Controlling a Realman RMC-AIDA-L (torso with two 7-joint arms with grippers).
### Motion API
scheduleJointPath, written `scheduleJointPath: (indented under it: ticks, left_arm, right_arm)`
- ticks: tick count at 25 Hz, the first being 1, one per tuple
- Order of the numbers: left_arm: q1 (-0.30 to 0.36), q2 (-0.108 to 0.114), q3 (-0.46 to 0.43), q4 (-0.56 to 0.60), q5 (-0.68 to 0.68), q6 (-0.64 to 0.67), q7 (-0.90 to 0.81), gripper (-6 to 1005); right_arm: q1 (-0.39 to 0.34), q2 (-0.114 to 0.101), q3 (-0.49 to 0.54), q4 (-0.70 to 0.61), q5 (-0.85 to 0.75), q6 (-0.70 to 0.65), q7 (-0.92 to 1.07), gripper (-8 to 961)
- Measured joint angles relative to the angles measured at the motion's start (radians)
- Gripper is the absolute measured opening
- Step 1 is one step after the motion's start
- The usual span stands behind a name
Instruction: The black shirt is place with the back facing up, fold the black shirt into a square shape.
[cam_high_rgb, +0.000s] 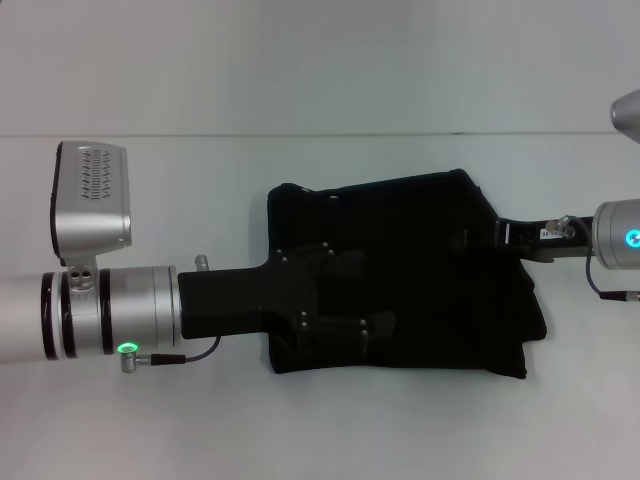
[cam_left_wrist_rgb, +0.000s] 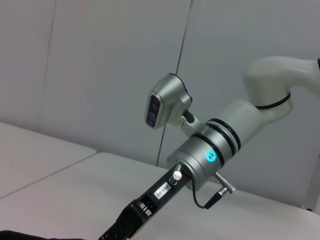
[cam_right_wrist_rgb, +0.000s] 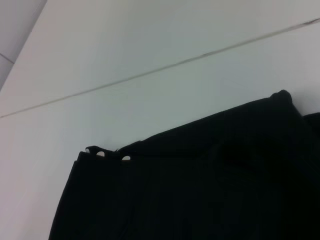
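A: Progress?

B: The black shirt (cam_high_rgb: 430, 280) is already a compact bundle, roughly rectangular, near the middle of the white table (cam_high_rgb: 320, 420), a bit toward its right side. So I'd judge most folds are done. The edge nearest the robot and the right edge look lumpy, with layers bulging at the near right corner of the bundle. Not a clean square yet.

A: What's left?

B: Probably one more fold or just squaring up and flattening. Judgement only.

A: Arms?

B: The left gripper (cam_high_rgb: 345, 290) reaches in from the table's left edge and lies over the left half of the shirt. Black on black, but its fingers are spread, not pinching cloth. The right gripper (cam_high_rgb: 505, 235) comes in from the right edge and meets the shirt's far right part. Its fingertips are lost against the cloth, so I cannot tell whether they are pinching it.

A: Lettering?

B: None showing, only plain black cloth.

A: Counts?

B: One shirt, two grippers, one table with a seam line (cam_high_rgb: 300, 135) across its far side. Nothing else on the surface.

A: Wrist views?

B: The right wrist view shows the shirt's far edge on the table. The left wrist view shows mostly the other arm.
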Motion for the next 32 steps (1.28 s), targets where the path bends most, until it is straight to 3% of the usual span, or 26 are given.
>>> scheduleJointPath:
  ticks: [12, 14, 22, 32]
  left_arm:
    - [-0.001, 0.002, -0.002, 0.0, 0.001, -0.017, -0.004, 909]
    - [-0.001, 0.002, -0.002, 0.0, 0.001, -0.02, -0.004, 909]
    - [-0.001, 0.001, -0.002, -0.001, 0.0, -0.03, -0.007, 909]
    - [-0.001, 0.002, -0.002, -0.002, -0.004, -0.038, -0.027, 909]
  right_arm:
    - [-0.017, -0.001, 0.011, -0.008, 0.024, 0.009, -0.013, 216]
    - [-0.017, -0.001, 0.012, -0.009, 0.025, 0.01, -0.013, 34]
    - [-0.019, -0.008, 0.012, -0.013, 0.09, 0.009, -0.043, 34]
    - [-0.021, -0.023, 0.013, -0.1, 0.126, -0.088, -0.023, 35]
